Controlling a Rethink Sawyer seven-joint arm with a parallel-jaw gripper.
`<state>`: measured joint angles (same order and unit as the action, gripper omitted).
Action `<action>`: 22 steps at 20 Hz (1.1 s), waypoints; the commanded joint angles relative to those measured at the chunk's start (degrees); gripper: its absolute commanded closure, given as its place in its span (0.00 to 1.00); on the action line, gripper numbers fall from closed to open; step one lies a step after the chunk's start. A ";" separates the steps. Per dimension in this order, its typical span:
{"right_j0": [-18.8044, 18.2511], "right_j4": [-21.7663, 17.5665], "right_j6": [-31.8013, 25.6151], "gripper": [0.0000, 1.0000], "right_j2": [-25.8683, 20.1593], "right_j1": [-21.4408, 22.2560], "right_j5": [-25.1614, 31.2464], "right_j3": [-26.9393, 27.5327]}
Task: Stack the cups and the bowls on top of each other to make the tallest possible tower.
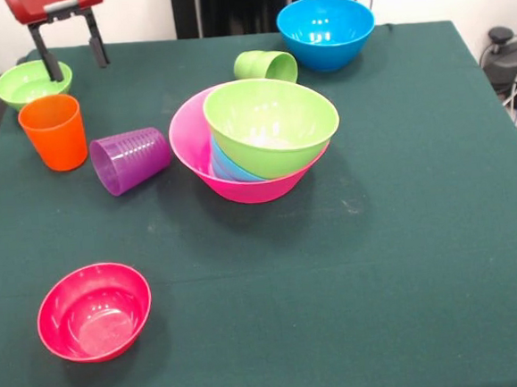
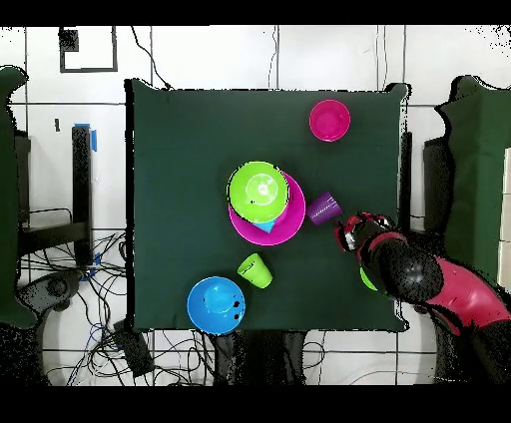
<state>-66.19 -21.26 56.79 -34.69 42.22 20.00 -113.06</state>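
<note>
The tower is the large pink bowl (image 1: 194,145) at mid-table, holding a light blue piece (image 1: 227,163) and a medium green bowl (image 1: 271,125) that leans on top. My gripper (image 1: 73,54) is open and empty at the far left, above the table by the orange cup. The orange cup (image 1: 54,131) stands upright. The purple cup (image 1: 130,160) and the light green cup (image 1: 266,65) lie on their sides. In the overhead view the gripper (image 2: 348,233) is right of the purple cup (image 2: 322,209), and the arm hides the orange cup.
A medium blue bowl (image 1: 326,31) stands at the far right. A small red bowl (image 1: 95,311) stands at the near left. The green cloth covers the table (image 1: 405,236). Cables lie on the floor beyond the table's edges (image 2: 70,269).
</note>
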 commanded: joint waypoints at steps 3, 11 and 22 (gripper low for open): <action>4.11 -1.16 8.17 0.00 2.20 -0.50 0.12 0.38; 7.29 -0.88 9.75 0.00 4.14 -1.56 -0.78 1.97; 1.19 0.91 6.94 0.00 -3.25 14.20 -4.28 -2.68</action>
<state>-65.59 -21.17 56.79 -34.53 47.82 16.22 -114.05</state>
